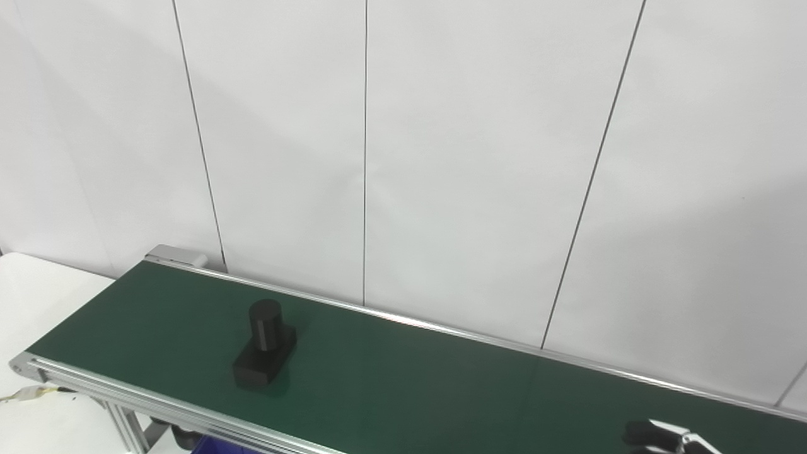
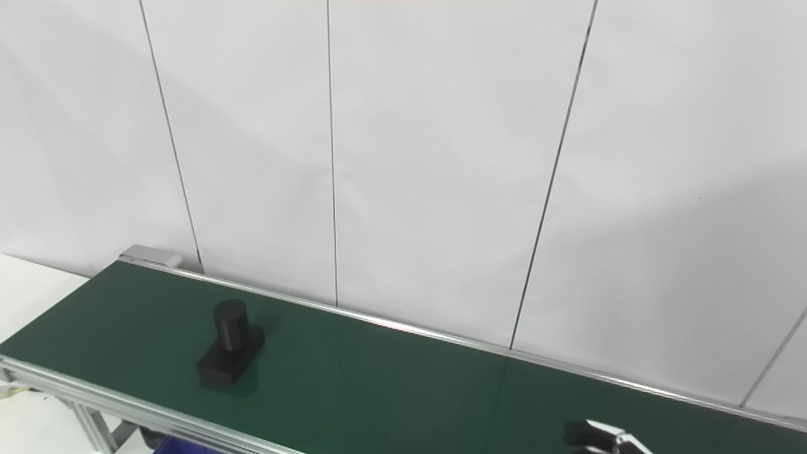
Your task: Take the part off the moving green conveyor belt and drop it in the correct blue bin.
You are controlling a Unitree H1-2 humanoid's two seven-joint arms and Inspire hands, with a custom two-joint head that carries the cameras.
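A black part (image 1: 265,345), a short cylinder standing on a rectangular block, rests on the green conveyor belt (image 1: 403,372) toward its left end; it also shows in the right eye view (image 2: 230,353). Only the fingertips of my right hand (image 1: 665,436) poke in at the bottom right, over the belt and far from the part (image 2: 602,436). Too little of that hand shows to tell how its fingers stand. My left hand is out of the picture. A sliver of a blue bin (image 1: 217,448) peeks out below the belt's front rail.
The belt's aluminium frame (image 1: 126,391) runs along the front edge, with a leg and a loose cable at the lower left. A white surface (image 1: 38,290) lies left of the belt. White wall panels stand close behind it.
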